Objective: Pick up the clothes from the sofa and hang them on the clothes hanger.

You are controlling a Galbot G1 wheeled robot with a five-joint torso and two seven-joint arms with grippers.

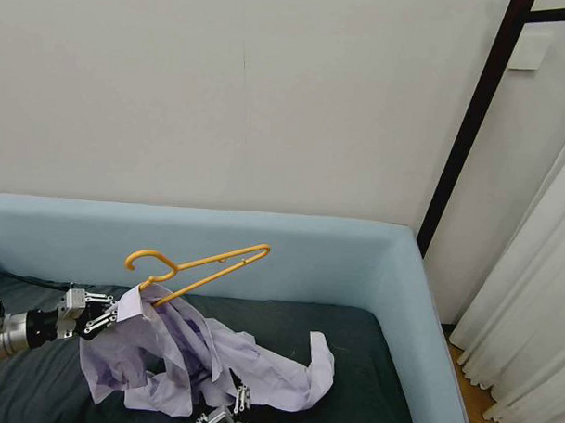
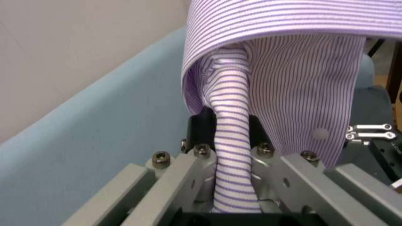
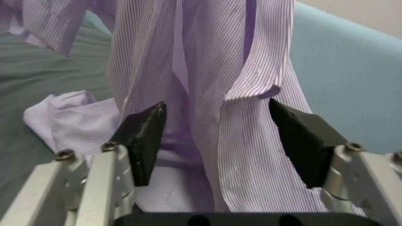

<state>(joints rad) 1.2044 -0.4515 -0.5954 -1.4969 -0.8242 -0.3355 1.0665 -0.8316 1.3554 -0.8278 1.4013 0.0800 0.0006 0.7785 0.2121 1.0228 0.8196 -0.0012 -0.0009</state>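
Pinching one striped shirt (image 1: pixel 194 357), left hand (image 1: pixel 104 313); right hand (image 3: pixel 217 136) spread; one orange hanger (image 1: pixel 206 263).

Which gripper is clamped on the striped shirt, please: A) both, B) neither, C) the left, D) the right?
C: the left gripper pinches a fold of the shirt, while the right gripper stands open around the hanging cloth.

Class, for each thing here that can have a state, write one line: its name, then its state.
Purple-striped cotton shirt: crumpled, partly lifted off the dark sofa seat.
Orange plastic clothes hanger: tilted, one end tucked into the shirt.
Left claw: shut on the shirt's fabric.
Right claw: open, pads either side of hanging shirt fabric.
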